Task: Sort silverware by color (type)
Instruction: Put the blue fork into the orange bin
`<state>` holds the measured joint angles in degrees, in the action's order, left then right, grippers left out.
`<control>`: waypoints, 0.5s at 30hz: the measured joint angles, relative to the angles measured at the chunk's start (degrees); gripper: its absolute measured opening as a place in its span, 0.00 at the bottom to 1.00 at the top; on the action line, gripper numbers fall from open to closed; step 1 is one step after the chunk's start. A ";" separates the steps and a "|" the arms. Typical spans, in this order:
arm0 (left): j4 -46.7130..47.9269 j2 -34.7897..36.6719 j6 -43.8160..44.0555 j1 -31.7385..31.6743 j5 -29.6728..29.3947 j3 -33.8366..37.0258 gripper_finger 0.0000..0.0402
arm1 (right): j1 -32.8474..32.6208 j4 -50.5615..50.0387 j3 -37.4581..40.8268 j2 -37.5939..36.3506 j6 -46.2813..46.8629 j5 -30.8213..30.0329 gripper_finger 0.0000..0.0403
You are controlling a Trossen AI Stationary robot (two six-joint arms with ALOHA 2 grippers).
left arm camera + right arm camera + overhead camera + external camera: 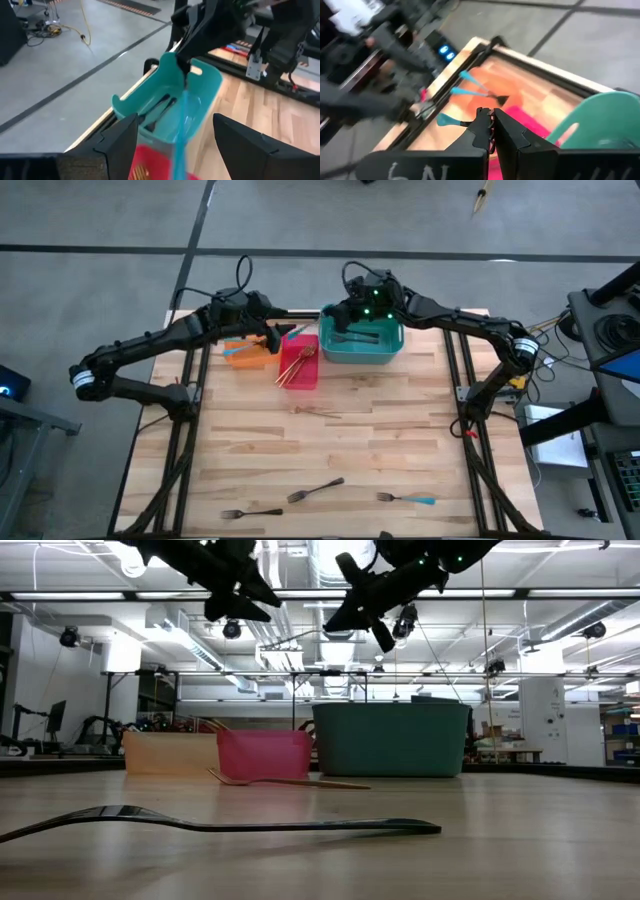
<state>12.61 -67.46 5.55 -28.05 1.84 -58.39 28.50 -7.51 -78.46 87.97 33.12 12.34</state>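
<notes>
My left gripper [272, 335] hangs open above the gap between the orange bin [245, 352] and the red bin [300, 360]. In its wrist view a blurred bright blue fork handle [181, 125] stands in the gap of the left gripper [175, 142]. My right gripper [342, 315] is shut over the teal bin's [362, 345] left end; in its wrist view the right gripper [492, 131] shows a blue-handled fork between its fingers. Blue-handled forks [470, 90] lie in the orange bin, gold forks [298, 365] in the red bin, dark forks [159, 107] in the teal bin. My left gripper stands open on either side of the blue handle [182, 115], which runs lengthwise between the fingers. I cannot tell whether either finger touches it.
A gold fork [320, 412] lies flat mid-table. Near the table's near edge lie two dark forks [252, 512] [315, 491] and a blue-handled fork [405, 499]. In the low view a dark fork [220, 823] lies in the foreground, and both arms hang well above the bins.
</notes>
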 joint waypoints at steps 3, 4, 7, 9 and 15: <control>-5.05 -2.96 0.61 0.64 -0.01 0.00 0.59 | -1.43 -0.04 0.00 0.37 1.01 -5.52 0.02; -6.63 -4.16 0.75 0.96 0.02 0.00 0.58 | -2.03 0.05 0.00 0.57 1.19 -6.90 0.02; -11.86 -7.88 0.79 1.71 0.19 0.00 0.56 | -3.09 0.00 0.00 0.69 3.07 -8.87 0.02; -15.01 -9.81 0.84 1.81 0.21 0.00 0.54 | -3.39 0.08 0.00 0.69 3.39 -9.26 0.02; -14.60 -13.60 -2.09 1.84 0.19 -1.79 0.49 | -3.38 -0.32 0.00 0.69 4.83 -10.06 0.02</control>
<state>-1.99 -81.06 3.46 -26.22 2.02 -60.18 25.12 -7.83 -78.46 88.66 37.94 2.28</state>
